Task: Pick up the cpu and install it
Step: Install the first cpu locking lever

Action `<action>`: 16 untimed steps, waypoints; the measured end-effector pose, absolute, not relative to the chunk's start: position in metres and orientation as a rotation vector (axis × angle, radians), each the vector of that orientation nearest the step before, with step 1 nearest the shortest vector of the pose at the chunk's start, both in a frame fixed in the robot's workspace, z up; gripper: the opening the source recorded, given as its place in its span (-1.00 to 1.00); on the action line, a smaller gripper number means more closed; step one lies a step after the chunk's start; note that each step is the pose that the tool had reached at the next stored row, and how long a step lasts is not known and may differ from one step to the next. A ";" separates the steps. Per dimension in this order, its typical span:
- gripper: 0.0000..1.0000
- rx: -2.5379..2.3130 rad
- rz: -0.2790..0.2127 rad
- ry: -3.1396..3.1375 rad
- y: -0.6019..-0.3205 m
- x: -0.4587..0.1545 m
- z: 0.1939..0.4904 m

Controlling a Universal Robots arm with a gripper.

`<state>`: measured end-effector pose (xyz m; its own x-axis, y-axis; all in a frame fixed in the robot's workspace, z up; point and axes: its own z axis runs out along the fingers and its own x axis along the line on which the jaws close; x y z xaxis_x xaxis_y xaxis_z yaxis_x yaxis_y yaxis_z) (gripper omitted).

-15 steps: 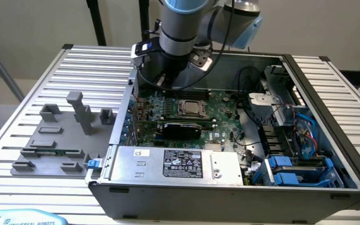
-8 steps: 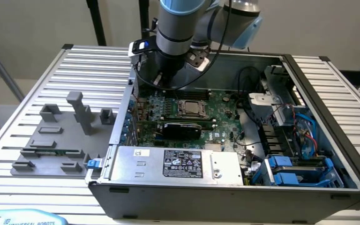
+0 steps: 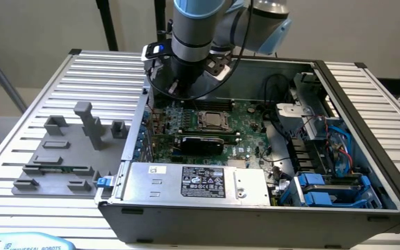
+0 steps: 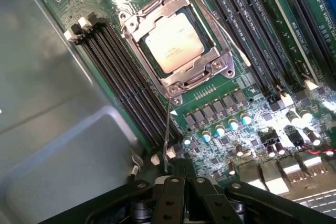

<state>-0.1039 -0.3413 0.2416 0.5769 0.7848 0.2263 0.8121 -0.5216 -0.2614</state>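
Installation looks nearly complete: the cpu [image 4: 174, 43] sits flat inside the socket frame [image 4: 178, 38] on the motherboard [image 4: 252, 108], well ahead of the gripper [image 4: 181, 174], whose fingers are pressed together, holding nothing; the frame's latching, if left, I cannot judge.

Arm [image 3: 198, 36] hangs over open computer case [image 3: 366, 172], 12 o'clock of cpu [image 3: 213, 120] seated in socket; grey plastic blocks [image 3: 71, 151] at 9 o'clock.

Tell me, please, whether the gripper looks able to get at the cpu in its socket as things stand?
Probably yes. The cpu lies face-up in the socket frame with nothing over it, and the shut gripper hangs above the motherboard beside it, inside the open computer case.
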 end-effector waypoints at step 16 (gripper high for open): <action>-0.79 -2.464 -0.171 -1.188 -0.342 -0.094 0.242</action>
<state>-0.0943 -0.3416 0.2416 0.6316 0.7242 0.2769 0.7728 -0.5598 -0.2989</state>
